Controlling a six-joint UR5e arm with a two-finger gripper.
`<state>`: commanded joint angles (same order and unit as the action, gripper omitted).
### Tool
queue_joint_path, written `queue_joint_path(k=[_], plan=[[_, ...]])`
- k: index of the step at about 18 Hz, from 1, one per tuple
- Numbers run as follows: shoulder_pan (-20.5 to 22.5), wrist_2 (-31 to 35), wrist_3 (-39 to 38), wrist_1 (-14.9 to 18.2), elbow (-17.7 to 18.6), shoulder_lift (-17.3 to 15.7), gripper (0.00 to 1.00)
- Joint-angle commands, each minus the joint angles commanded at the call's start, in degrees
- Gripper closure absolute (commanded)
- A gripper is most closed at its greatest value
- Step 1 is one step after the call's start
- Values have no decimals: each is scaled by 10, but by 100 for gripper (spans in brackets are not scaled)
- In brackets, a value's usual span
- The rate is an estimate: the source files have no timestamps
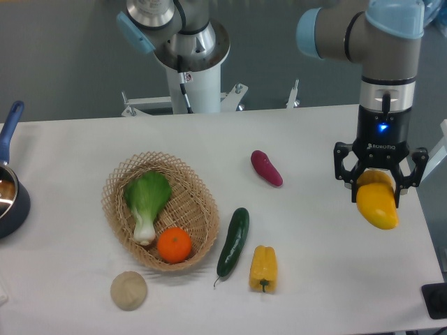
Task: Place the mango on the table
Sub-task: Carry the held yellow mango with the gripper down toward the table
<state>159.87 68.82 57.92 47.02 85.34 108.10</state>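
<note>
Over the right end of the flat white table (314, 139), the black two-finger gripper (378, 196) pinches the smooth yellow-orange mango (378, 204), whose lower half hangs below its fingers (353, 187).

tool (378, 187) clamped on mango (377, 202) | over table (314, 279) right side

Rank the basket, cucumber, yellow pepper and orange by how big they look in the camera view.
1. Basket, clearly largest.
2. Cucumber, longest of the rest.
3. Yellow pepper and orange: too alike to rank, the pepper longer, the orange rounder.
</note>
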Motion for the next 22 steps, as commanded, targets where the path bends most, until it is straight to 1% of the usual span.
queue_joint_path(k=[4,6,10,13,17,20,22], plan=[[-1,0,2,0,9,-1,55],[-2,4,4,-1,25,-4,55],[-5,46,25,0,38,-5,55],[-14,85,63,0,60,-5,55],[-45,139,78,-1,77,13,55],[-63,182,81,-3,99,21,55],[-65,186,80,-4,115,24,55]])
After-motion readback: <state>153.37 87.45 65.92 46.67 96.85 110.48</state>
